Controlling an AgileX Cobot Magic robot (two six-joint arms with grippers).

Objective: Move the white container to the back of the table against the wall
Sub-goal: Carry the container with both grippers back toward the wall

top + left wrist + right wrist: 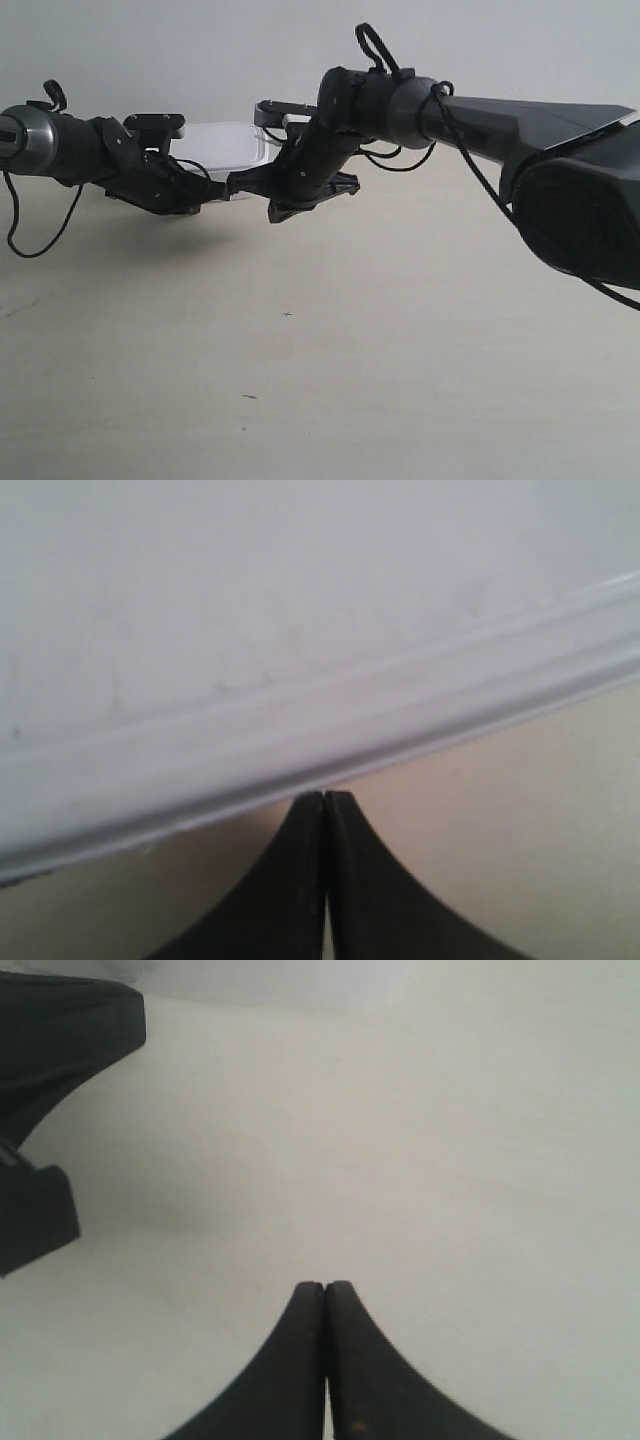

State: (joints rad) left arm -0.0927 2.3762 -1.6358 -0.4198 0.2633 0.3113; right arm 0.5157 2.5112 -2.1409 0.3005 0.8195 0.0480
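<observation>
The white container [228,143] lies far back on the table [400,330], close under the wall [200,50]; whether it touches the wall cannot be told. The two arms meet in front of it and hide its lower edge. In the left wrist view its rimmed lid [300,630] fills most of the picture. My left gripper [326,795] is shut, its tips right at the rim and holding nothing. My right gripper [326,1285] is also shut and empty, above bare tabletop [450,1160].
The arm at the exterior view's left [90,150] and the arm at the exterior view's right [480,125] converge near the container. A dark part of the other arm [50,1060] shows in the right wrist view.
</observation>
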